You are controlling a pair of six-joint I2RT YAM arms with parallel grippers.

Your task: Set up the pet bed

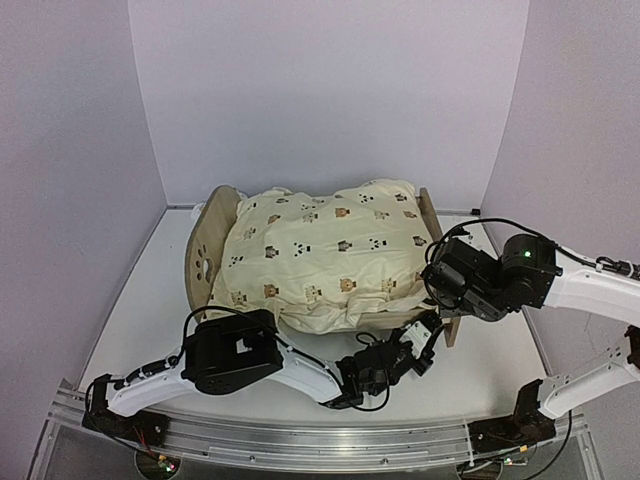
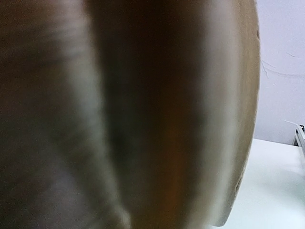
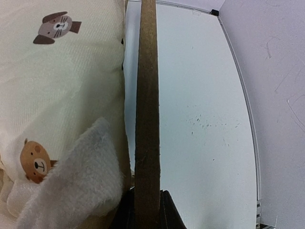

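Plywood end board [image 3: 147, 95] is being clamped edge-on by right gripper [image 3: 147, 210], bottom centre. Mid-frame, pet bed [image 1: 205, 250] is being covered by animal-print quilt [image 1: 330, 255]. Left gripper [image 1: 425, 335] beside it: jaw state cannot be told.

A white table [image 1: 150, 290] carries everything, closed in by pale walls [image 1: 320, 90] on the left, far and right sides. The pet bed [image 1: 207, 250] stands directly on it, toward the far middle, its end boards at left and right. Bare tabletop shows on either side. A metal rail [image 1: 300, 432] runs along the near edge. In the far right corner lies a small black object [image 1: 474, 211], too small to identify. Faint dark specks [image 3: 200, 121] mark the surface right of the bed.
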